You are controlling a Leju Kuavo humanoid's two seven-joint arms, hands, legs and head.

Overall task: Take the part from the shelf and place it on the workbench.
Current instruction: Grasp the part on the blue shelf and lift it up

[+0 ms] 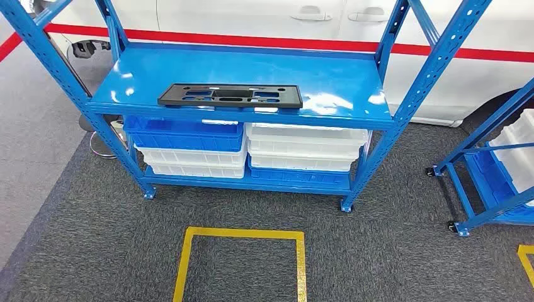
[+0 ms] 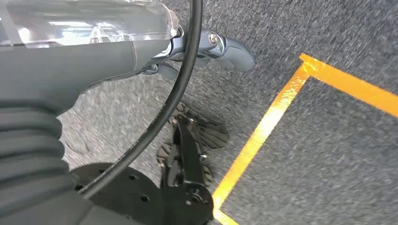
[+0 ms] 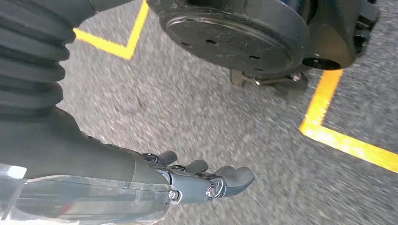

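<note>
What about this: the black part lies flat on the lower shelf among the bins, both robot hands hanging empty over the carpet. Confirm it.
Wrong in one respect. The black part lies flat on the blue top shelf, not on the lower shelf; the bins sit below it, as the head view shows. The left robot hand and right robot hand do hang empty over the carpet.

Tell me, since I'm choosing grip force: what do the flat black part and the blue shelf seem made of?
The flat black rectangular part looks like matte moulded plastic: dull, with cut-out openings. The glossy blue shelf appears to be painted metal, since it mirrors bright highlights.
</note>
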